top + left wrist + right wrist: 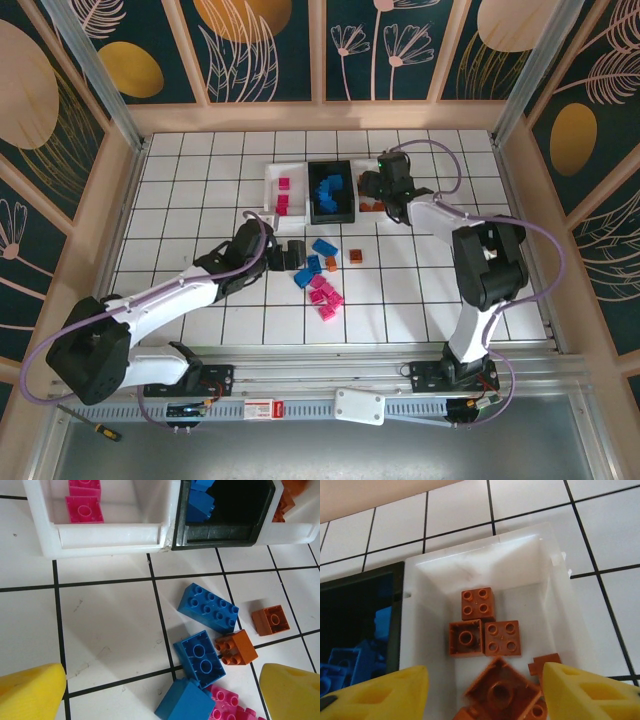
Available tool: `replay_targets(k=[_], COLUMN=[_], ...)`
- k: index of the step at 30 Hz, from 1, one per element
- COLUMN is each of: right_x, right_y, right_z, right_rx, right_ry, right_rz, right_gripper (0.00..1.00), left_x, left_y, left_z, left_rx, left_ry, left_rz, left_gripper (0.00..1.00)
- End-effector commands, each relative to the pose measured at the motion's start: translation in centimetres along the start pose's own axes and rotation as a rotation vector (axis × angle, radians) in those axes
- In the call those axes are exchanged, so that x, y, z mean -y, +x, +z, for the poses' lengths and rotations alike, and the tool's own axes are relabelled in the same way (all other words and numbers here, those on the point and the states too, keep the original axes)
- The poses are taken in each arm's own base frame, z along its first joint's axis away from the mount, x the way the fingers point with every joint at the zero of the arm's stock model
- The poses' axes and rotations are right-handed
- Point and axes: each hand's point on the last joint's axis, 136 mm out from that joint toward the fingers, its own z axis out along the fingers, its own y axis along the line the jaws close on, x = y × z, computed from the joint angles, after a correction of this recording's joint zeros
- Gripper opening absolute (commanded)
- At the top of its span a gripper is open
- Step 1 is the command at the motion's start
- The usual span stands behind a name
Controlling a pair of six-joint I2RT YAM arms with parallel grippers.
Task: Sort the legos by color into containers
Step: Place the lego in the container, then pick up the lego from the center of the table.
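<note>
My left gripper (162, 695) is open, low over loose legos on the tiles: three blue ones (199, 657), two orange ones (236, 647) and pink ones (227, 705). Nothing lies between its yellow fingers (30, 690). Beyond stand the left white tray (110, 535) with pink bricks (84, 507) and the black tray (220, 534) with blue bricks (200, 502). My right gripper (485, 692) hangs open over the right white tray (485, 570), which holds several orange bricks (502, 637). A blurred orange brick (502, 692) sits between its fingers, gripped by neither.
The three trays stand in a row at the back middle of the tiled table (200, 200). The loose pile (322, 275) lies just in front of them. Wooden walls and metal posts (520, 90) frame the workspace.
</note>
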Motion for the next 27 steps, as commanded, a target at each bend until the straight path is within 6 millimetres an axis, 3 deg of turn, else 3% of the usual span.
replay_targets(k=[1, 3, 5, 11, 14, 22, 27], right_x=[-2.1, -2.4, -2.5, -3.1, -3.5, -2.3, -2.4], right_y=[-2.6, -1.3, 1.3, 12.3, 15.7, 19.8, 18.9], right_z=[-2.0, -3.6, -4.8, -7.2, -7.3, -6.4, -6.6], right_rx=[0.062, 0.064, 0.033, -0.117, -0.18, -0.266, -0.244], right_ry=[-0.058, -0.054, -0.056, -0.069, -0.078, -0.043, -0.044], right_rz=[-0.019, -0.028, -0.022, -0.039, -0.064, -0.089, -0.113], right_gripper=[0.65, 0.66, 0.66, 0.67, 0.67, 0.57, 0.3], left_x=[-0.6, -0.8, -0.9, -1.2, -1.4, -1.6, -1.7], left_y=[0.2, 0.1, 0.1, 0.6, 0.9, 1.2, 1.2], left_z=[-0.4, -0.5, -0.4, 0.1, 0.3, 0.4, 0.4], left_rx=[0.01, 0.016, 0.022, 0.008, -0.001, -0.008, -0.008], left_ry=[-0.015, -0.02, -0.027, -0.039, -0.046, -0.05, -0.052], left_rz=[-0.022, -0.022, -0.023, -0.025, -0.027, -0.028, -0.025], left_gripper=[0.99, 0.99, 0.99, 0.99, 0.99, 0.99, 0.99])
